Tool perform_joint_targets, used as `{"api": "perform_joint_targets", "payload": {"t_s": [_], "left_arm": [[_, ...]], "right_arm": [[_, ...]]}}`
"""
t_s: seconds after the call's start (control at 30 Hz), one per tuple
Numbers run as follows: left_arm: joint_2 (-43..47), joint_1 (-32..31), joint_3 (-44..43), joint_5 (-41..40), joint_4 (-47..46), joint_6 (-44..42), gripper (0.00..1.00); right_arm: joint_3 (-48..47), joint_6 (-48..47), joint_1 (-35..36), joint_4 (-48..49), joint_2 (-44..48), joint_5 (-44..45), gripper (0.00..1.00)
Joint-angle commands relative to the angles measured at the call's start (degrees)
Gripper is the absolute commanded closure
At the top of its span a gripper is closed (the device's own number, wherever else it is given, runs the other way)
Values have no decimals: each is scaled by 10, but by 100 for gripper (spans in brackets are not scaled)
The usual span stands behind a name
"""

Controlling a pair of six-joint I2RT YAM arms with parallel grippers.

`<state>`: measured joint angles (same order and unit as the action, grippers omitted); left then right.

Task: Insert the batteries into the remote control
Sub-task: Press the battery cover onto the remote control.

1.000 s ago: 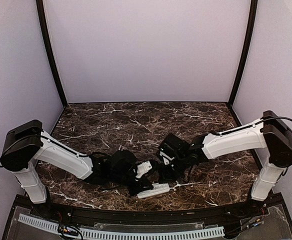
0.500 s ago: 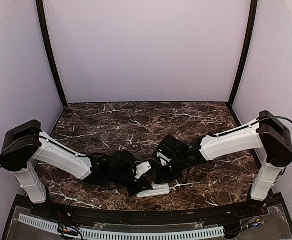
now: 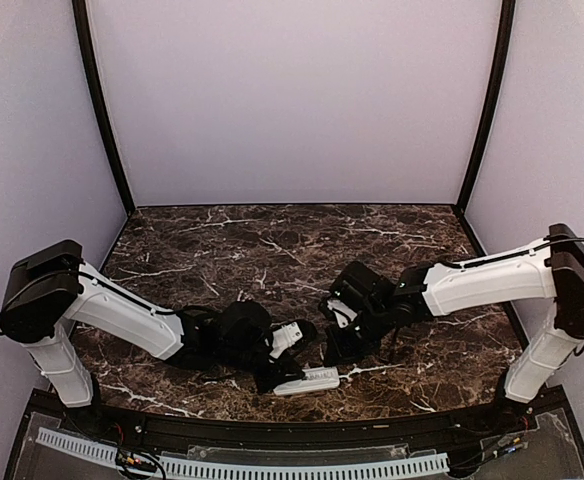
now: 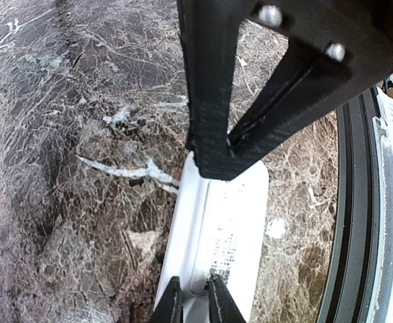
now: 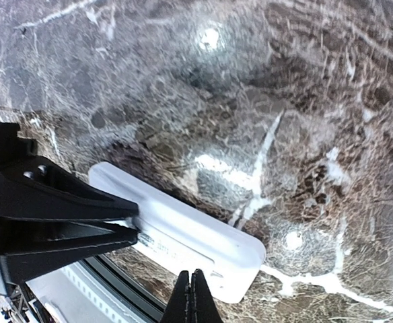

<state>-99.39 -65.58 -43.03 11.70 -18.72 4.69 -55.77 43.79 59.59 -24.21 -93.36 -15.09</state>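
**Left hand pinches one end of the remote; right hand's closed tips sit at the other end**

The left hand (image 4: 194, 304) is drawn in narrow. Its two dark fingers (image 4: 171, 306) are almost together, with a thin strip of white plastic showing between them. That strip belongs to the remote control (image 4: 227, 222), which the left hand grips at one short end. From there the slim white oblong runs straight away from the hand. Its broad flat side faces up, and a small block of fine print shows on that side.

The right hand (image 5: 193, 291) is pressed fully closed, its two tips meeting in a single point with nothing between them. That point sits at the long edge of the remote control, toward the end the left hand does not hold. In the left wrist view the same black tips come down over the far end of the white body. Whether they press on the plastic or hang just above it cannot be told.

From above, the remote control lies low and flat near the front middle of the bench (image 3: 272, 240), a dark brown marble-patterned surface with white veins. The handset's long axis runs roughly left to right. The left arm reaches in from the left, the right arm from the right, and the two hands are close together over the handset. A black rail (image 4: 354, 222) edges the bench just beside the remote control.
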Motion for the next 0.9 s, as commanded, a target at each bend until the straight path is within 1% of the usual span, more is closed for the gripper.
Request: {"api": "perform_joint_targets", "payload": {"t_s": [0.0, 0.13, 0.3, 0.47, 0.7, 0.77, 0.87], "left_arm": [[-5, -7, 21, -2, 84, -6, 87], [-5, -7, 21, -1, 84, -5, 87], [-7, -7, 19, -1, 86, -7, 87], [-7, -7, 18, -2, 87, -7, 87], [-8, -7, 19, -1, 85, -7, 87], [-8, -7, 18, -1, 86, -7, 87], [-7, -7, 19, -2, 86, -7, 87]], "right_arm": [[10, 10, 7, -13, -20, -2, 100], [21, 13, 7, -20, -26, 12, 100], [41, 16, 8, 2, -51, 7, 100], [35, 13, 18, 10, -71, 2, 100], [58, 47, 30, 92, -76, -60, 100], [45, 43, 28, 74, -71, -52, 100], [6, 25, 29, 1, -54, -12, 100]]}}
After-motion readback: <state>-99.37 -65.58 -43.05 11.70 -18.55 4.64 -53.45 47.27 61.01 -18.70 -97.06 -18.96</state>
